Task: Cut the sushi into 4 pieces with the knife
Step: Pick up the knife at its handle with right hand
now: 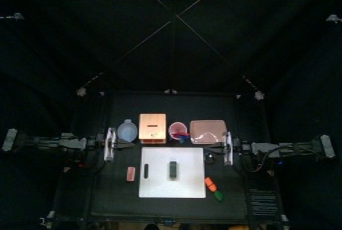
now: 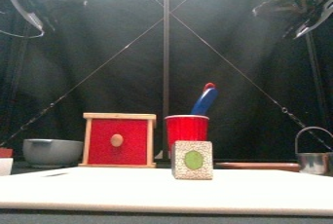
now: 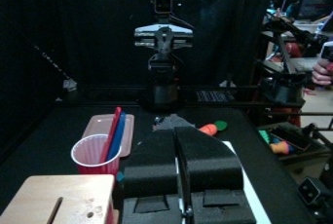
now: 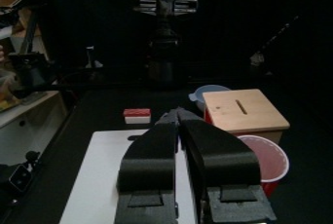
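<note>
A black tabletop [image 1: 107, 199] stands inside black curtains [image 1: 171, 34] that close the back and both sides.

The left end effector [image 3: 178, 133] hangs at the tabletop's left edge, its 2 jaws pressed together with nothing between them. Near it, toward the front, a small red toy [image 1: 131, 174] lies just beside the board's left edge.

Along the back, a row runs from a bowl [image 1: 127, 131] to a box [image 1: 152, 128], then a cup [image 1: 178, 131] and a tray [image 1: 206, 130]. The cup holds a blue knife [image 2: 205, 98] standing upright, with a red one beside it in the left wrist view. A metal pot [image 2: 314, 160] shows at the far right of the front view.

In front of that row a white board [image 1: 173, 186] lies at the middle. The sushi [image 1: 174, 167] rests on it as 1 whole roll, lengthwise front to back. It sits between the 2 end effectors, well apart from both and a little nearer the front than either.

An orange toy [image 1: 210, 184] lies just off the board's right edge. The right end effector [image 4: 182, 121] hangs at the right edge, jaws closed on nothing, facing the left one across the tabletop.
</note>
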Tool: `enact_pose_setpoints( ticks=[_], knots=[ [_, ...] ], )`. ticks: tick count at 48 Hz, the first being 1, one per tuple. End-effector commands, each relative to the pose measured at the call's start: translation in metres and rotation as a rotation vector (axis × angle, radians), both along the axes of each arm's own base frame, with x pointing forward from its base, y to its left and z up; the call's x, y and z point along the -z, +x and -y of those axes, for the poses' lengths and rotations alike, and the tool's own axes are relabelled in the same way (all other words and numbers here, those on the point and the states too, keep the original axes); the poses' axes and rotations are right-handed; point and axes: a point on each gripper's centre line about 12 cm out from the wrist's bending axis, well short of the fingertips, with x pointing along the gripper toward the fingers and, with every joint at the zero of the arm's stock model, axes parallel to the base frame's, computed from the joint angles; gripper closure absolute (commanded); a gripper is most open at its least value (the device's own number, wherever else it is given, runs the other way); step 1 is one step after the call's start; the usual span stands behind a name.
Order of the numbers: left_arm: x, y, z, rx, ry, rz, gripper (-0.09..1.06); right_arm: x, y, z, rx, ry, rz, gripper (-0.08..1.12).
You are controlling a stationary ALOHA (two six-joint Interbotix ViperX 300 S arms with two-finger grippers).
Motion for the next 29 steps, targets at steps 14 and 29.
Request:
enact_pose_setpoints(
  ticks=[14,29],
  knots=[
    [0.005,0.056,0.000,-0.001,0.011,0.006,0.98,-0.048,0.070,0.040,0.153,0.183,-0.233,0.97],
    [0.031,0.080,0.003,0.011,0.004,-0.090,0.98,-0.041,0.116,0.066,0.206,0.118,-0.725,0.31]
  ],
)
